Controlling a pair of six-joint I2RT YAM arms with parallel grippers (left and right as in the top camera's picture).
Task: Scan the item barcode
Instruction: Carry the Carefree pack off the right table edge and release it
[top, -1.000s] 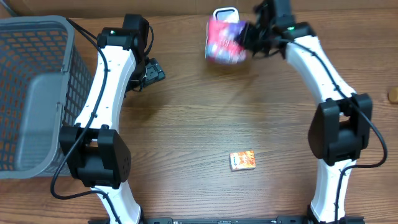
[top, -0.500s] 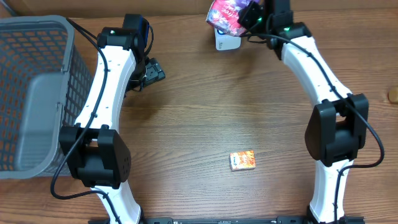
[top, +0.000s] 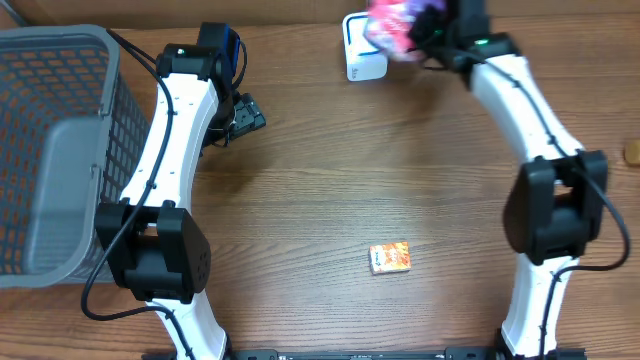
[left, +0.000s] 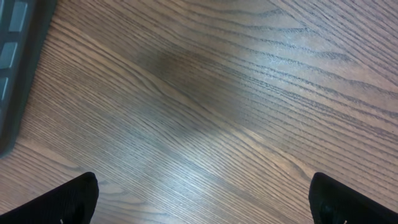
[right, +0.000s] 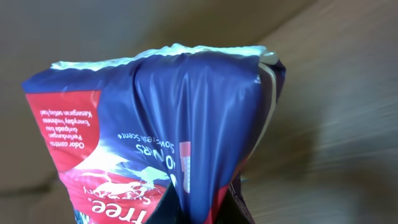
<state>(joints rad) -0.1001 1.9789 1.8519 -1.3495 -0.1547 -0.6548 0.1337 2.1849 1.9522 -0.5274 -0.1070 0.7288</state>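
1. Broadly, the task is judged to be at its middle. Over the wooden table (top: 320, 180) the item is already lifted, but no completed scan can be read from any view.
2. A grey mesh basket (top: 50, 150) is seen at the left edge. Whether it plays a part after the scan cannot be told.
3. The left gripper (left: 208, 202) is held over bare wood beside the basket, its jaws spread wide with nothing between them. No part in the scan is being taken by it.
4. The right gripper (top: 428, 28) is stretched to the far edge of the table. Its jaws are pressed together on a pinch of the purple and red bag (right: 155, 124), which is held in the air.
5. From overhead the bag is seen blurred and overlapping the upper right corner of the white scanner (top: 358, 62), so it is judged to be on its way off to the right. No barcode is visible in the right wrist view, only printed text, and releasing the bag off to the right is likely what is left.
6. A small orange box (top: 390, 258) is seen lying near the middle of the table, well apart from both grippers. If it too is to be scanned, that is not yet begun.
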